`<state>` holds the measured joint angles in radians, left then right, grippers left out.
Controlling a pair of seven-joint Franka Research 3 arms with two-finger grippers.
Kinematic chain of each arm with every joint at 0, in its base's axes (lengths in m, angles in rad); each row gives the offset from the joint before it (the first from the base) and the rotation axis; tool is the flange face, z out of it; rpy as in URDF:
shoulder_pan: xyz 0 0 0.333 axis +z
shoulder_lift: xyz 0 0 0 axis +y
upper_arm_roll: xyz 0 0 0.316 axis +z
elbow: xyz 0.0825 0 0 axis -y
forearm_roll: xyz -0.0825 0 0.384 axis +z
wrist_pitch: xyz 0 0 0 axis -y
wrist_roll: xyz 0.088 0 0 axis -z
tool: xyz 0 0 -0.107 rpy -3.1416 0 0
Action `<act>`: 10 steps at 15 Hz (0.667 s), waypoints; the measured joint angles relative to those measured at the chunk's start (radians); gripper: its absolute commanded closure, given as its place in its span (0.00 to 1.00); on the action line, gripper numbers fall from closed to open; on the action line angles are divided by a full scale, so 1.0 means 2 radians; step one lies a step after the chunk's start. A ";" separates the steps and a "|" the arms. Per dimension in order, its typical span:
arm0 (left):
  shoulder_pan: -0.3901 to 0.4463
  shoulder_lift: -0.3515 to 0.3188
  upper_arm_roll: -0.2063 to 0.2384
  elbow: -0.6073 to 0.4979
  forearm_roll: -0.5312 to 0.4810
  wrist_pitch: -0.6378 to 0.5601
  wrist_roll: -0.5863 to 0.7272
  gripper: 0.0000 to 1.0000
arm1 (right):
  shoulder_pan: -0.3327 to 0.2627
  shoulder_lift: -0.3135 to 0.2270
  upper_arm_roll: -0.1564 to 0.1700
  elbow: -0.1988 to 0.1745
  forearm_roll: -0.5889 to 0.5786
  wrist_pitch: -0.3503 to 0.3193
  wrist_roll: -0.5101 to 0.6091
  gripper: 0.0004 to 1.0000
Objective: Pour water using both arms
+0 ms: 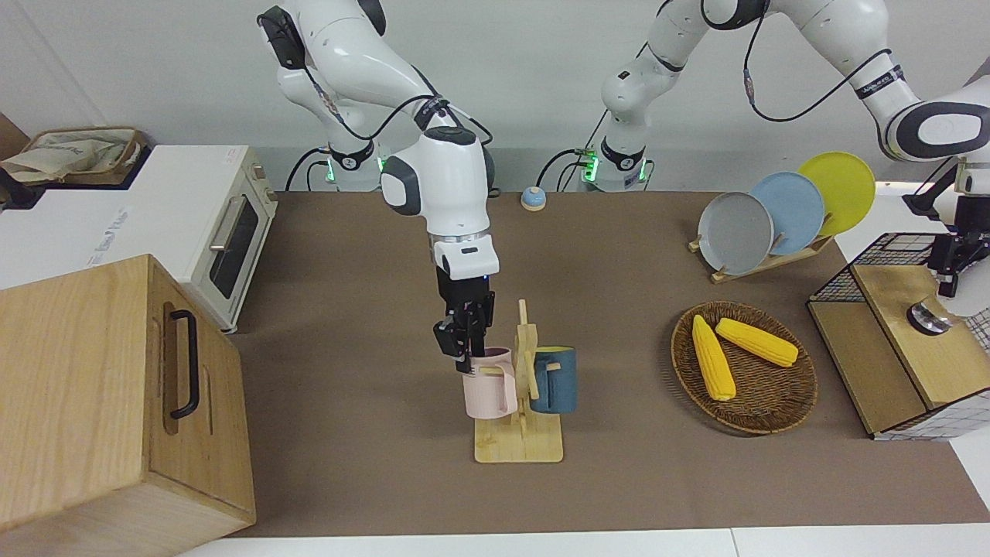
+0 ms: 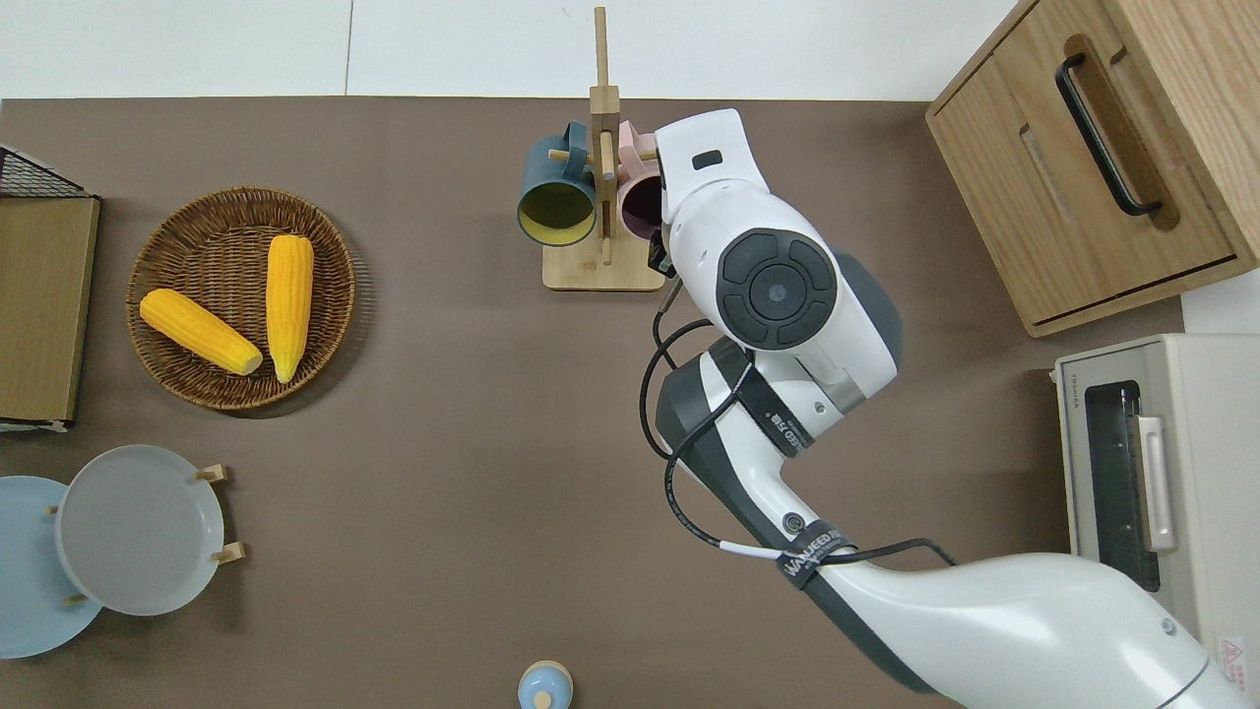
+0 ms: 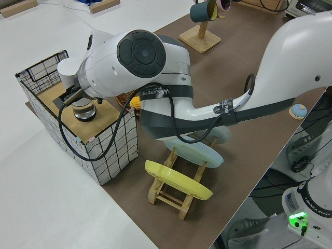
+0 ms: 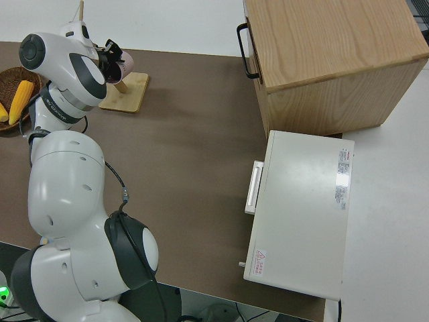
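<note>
Here the right gripper [image 1: 466,340] points down at a slant at the pink mug [image 1: 489,384], its fingers pinching the mug's rim on the side toward the right arm's end of the table. The mug hangs on a wooden mug rack [image 1: 520,433], with a dark blue mug [image 1: 554,380] on the rack's opposite side, toward the left arm's end. The overhead view hides this gripper under the arm's wrist, but it shows what the front view does not: the pink mug's dark inside [image 2: 641,202] and the blue mug's yellow-green inside [image 2: 556,213], both openings turned sideways.

The rack stands on a brown table mat [image 1: 371,464], in its part farther from the robots. Toward the left arm's end lies a wicker basket [image 1: 773,418] with two corn cobs [image 1: 713,357], and nearer to the robots than the basket a plate rack holds grey [image 1: 735,232], blue [image 1: 790,210] and yellow plates [image 1: 839,189]. Toward the right arm's end stand a wooden cabinet [image 1: 93,402] and a white toaster oven [image 1: 224,232].

The left gripper [image 1: 951,267] hangs over a wire crate with a wooden top [image 1: 913,325], just above a small metal cup [image 3: 84,111] seen in the left side view; its fingers are spread.
</note>
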<state>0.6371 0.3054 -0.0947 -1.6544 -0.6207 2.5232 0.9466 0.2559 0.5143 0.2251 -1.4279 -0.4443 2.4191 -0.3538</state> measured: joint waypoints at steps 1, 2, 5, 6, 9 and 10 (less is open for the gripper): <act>0.000 0.000 0.000 0.000 0.000 0.000 0.002 0.00 | 0.000 0.000 0.000 0.001 0.000 0.000 0.000 0.67; 0.000 0.000 0.000 0.000 0.000 0.000 0.005 0.00 | 0.000 0.000 -0.001 0.001 -0.001 0.000 0.000 0.69; -0.001 0.000 -0.002 0.000 0.000 0.000 0.013 0.00 | 0.001 0.000 -0.002 0.001 -0.001 0.000 0.000 0.69; -0.001 0.000 -0.003 0.000 0.000 0.000 0.014 0.00 | 0.001 0.000 -0.003 0.001 -0.001 0.000 0.000 0.69; -0.002 0.000 -0.004 0.000 0.000 0.000 0.016 0.00 | 0.001 0.000 -0.004 0.001 -0.001 0.000 0.000 0.72; -0.002 0.000 -0.004 0.000 0.000 0.001 0.016 0.00 | 0.001 0.000 -0.005 0.001 -0.001 0.000 0.000 0.74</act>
<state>0.6339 0.3054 -0.1034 -1.6541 -0.6206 2.5248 0.9784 0.2578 0.5152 0.2160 -1.4262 -0.4465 2.4194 -0.3538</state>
